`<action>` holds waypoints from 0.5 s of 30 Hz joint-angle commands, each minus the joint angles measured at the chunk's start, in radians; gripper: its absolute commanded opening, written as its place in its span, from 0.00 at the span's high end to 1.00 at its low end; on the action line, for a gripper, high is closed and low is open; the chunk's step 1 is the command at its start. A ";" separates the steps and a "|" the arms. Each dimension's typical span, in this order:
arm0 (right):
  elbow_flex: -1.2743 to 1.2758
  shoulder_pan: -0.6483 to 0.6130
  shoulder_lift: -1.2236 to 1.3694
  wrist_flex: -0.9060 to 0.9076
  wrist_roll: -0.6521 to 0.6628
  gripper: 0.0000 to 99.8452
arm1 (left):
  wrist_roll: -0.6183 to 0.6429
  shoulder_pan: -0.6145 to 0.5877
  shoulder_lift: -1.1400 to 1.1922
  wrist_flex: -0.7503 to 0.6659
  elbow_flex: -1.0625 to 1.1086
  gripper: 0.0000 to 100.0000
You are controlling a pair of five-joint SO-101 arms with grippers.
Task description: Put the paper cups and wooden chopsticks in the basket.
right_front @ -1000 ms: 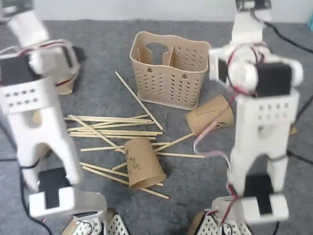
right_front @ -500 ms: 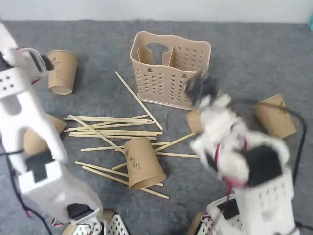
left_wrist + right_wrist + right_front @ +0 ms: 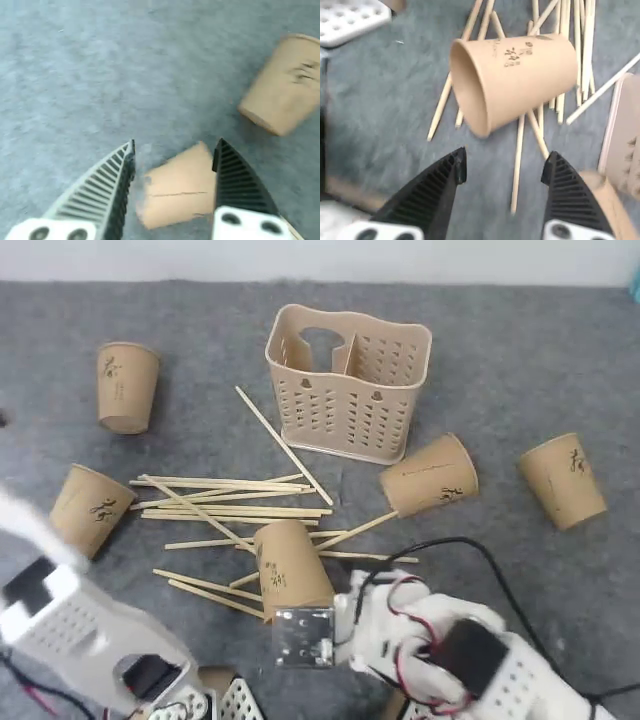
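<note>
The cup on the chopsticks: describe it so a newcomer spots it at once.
Find the beige basket at the back of the table. Chopsticks are scattered before it, and this cup lies tipped across them. No other cup rests on the pile.

Downward overview, two close wrist views

Small dark printed marks on the sides of the paper cups (image 3: 123,386), brush-like squiggles, too small and blurred to read, no other lettering legible
</note>
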 commanded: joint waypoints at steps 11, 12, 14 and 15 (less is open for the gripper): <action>0.186 -0.007 0.196 -0.496 -0.003 0.75 | -0.037 -0.256 -0.048 -0.103 -0.030 0.76; 0.186 -0.001 0.196 -0.507 -0.026 0.75 | -0.037 -0.253 -0.041 -0.103 -0.030 0.76; 0.186 0.036 0.189 -0.539 -0.081 0.75 | -0.037 -0.245 -0.034 -0.098 -0.030 0.76; 0.184 0.059 0.189 -0.561 -0.107 0.76 | -0.037 -0.244 -0.029 -0.098 -0.030 0.76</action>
